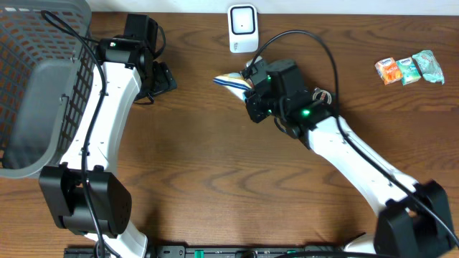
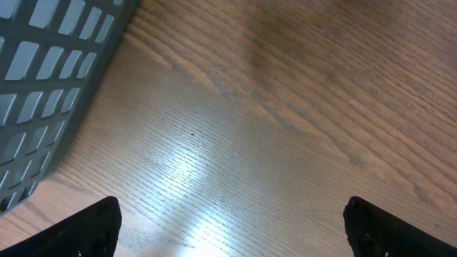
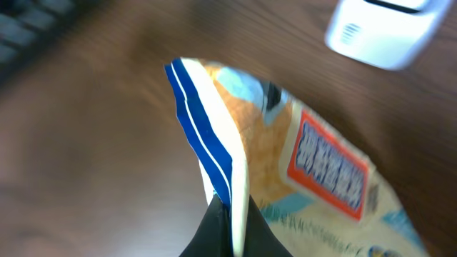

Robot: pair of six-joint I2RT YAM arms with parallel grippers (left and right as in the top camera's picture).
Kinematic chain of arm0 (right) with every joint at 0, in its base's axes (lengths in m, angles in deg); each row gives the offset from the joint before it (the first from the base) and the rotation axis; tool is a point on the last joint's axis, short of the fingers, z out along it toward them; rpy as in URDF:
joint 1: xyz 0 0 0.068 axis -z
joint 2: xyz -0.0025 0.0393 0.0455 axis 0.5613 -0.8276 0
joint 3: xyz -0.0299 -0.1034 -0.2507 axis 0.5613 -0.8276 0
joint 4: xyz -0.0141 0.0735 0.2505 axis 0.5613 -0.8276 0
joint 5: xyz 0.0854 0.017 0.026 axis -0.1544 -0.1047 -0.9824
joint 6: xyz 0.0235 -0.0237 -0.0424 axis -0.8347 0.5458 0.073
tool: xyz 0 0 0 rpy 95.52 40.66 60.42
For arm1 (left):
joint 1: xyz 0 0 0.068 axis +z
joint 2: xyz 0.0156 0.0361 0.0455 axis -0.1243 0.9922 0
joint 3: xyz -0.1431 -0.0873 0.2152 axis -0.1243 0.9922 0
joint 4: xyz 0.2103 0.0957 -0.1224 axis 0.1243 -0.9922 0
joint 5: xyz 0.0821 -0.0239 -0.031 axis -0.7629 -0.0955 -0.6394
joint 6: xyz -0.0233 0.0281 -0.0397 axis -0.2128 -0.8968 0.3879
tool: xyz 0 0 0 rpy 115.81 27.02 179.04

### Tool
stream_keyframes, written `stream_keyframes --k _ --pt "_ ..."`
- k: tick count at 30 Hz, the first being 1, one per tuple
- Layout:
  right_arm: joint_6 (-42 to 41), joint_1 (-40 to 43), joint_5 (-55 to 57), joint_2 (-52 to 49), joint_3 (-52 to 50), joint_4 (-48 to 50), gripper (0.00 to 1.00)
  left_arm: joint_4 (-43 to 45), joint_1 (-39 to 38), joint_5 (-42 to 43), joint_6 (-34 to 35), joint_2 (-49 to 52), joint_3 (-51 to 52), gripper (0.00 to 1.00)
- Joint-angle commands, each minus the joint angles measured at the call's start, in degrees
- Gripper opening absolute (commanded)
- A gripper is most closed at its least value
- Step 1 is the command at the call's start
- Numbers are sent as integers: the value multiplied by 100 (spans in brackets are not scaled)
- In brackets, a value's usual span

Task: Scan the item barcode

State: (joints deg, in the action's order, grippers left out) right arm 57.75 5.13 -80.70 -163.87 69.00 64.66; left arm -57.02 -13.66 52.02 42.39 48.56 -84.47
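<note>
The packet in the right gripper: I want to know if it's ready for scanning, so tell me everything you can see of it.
The packet is a flat, glossy pouch, cream and yellow, with a blue-and-white striped edge and a red label whose lettering is blurred. The right gripper is shut on that striped edge, holding it edge-on and tilted. From overhead it sits just in front of the white scanner, not touching it. No barcode shows.

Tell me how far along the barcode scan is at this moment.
Done: the right gripper is shut on the packet's edge. In hand: the packet is held close to the scanner. Left: showing its barcode to the scanner; no barcode is visible in these views. The left gripper is open over bare table beside the basket.
</note>
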Motion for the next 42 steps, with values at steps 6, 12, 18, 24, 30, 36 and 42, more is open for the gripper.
stream_keyframes --k 6,12,18,24,30,36,42 --pt "-1582 186 -2015 595 63 76 1 -20 20 -72 -98 -28 -20 98" --pt "-2090 562 -2371 601 63 98 2 -20 20 -72 -98 -28 -20 98" --pt "-2083 1060 -1921 254 48 -643 2 -20 20 -72 -98 -28 -20 98" --pt "-2041 1080 -2260 -313 48 -752 1 -20 20 -72 -98 -28 -20 98" --pt "-2044 1104 -940 -385 48 -271 1 -20 20 -72 -98 -28 -20 98" --pt "-2048 1353 -787 -385 50 63 2 -20 20 -72 -98 -28 -20 98" --pt "-2588 1211 -2459 -385 50 238 1 -20 20 -72 -98 -28 -20 98"
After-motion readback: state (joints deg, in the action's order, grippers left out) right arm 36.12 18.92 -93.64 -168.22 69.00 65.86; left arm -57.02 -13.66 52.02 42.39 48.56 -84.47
